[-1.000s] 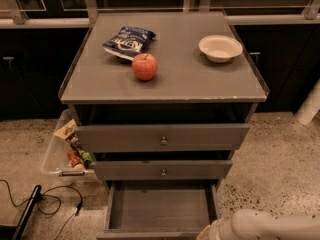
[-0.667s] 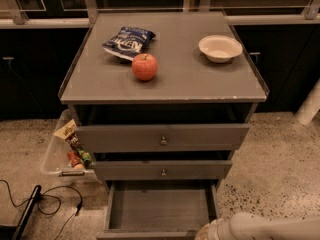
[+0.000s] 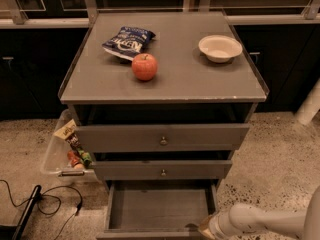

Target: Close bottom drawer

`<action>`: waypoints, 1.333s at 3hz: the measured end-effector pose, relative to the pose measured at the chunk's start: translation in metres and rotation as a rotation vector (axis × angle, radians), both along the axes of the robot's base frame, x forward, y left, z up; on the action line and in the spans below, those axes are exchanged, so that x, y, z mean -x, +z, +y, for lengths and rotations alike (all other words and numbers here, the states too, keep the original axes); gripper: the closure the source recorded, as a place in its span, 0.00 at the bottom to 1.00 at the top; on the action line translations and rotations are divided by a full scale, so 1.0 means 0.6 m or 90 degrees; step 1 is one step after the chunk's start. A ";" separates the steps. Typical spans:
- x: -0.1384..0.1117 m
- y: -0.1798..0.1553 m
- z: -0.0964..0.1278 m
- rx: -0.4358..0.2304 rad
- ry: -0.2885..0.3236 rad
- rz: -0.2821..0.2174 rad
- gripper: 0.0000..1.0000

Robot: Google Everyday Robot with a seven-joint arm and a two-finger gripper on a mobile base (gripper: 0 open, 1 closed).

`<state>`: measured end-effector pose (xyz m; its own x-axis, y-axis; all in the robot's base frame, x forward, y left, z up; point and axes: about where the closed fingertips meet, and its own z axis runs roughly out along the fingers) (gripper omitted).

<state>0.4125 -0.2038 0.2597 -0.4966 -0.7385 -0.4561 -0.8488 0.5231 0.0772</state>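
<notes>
The bottom drawer (image 3: 159,206) of the grey cabinet is pulled far out, its plain grey inside showing; its front runs along the lower edge of the view and its knob is out of view. My white arm comes in from the lower right, and the gripper (image 3: 202,229) sits at the drawer's front right corner, right against it. Above are the middle drawer (image 3: 163,170) and the top drawer (image 3: 161,137), each slightly ajar, with small round knobs.
On the cabinet top (image 3: 200,79) lie a red apple (image 3: 145,66), a blue chip bag (image 3: 128,41) and a white bowl (image 3: 220,48). A clear bin of snacks (image 3: 62,151) stands left of the cabinet. A black cable (image 3: 47,204) lies on the speckled floor.
The arm has shifted slightly left toward the drawer's front right corner. The drawer looks as far out as before.
</notes>
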 end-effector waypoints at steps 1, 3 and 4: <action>0.019 -0.001 0.015 -0.008 0.012 0.042 1.00; 0.069 -0.002 0.060 -0.037 0.077 0.046 1.00; 0.088 -0.012 0.068 -0.045 0.108 0.022 1.00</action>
<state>0.3597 -0.1628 0.2525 -0.3847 -0.7795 -0.4943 -0.9202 0.3656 0.1397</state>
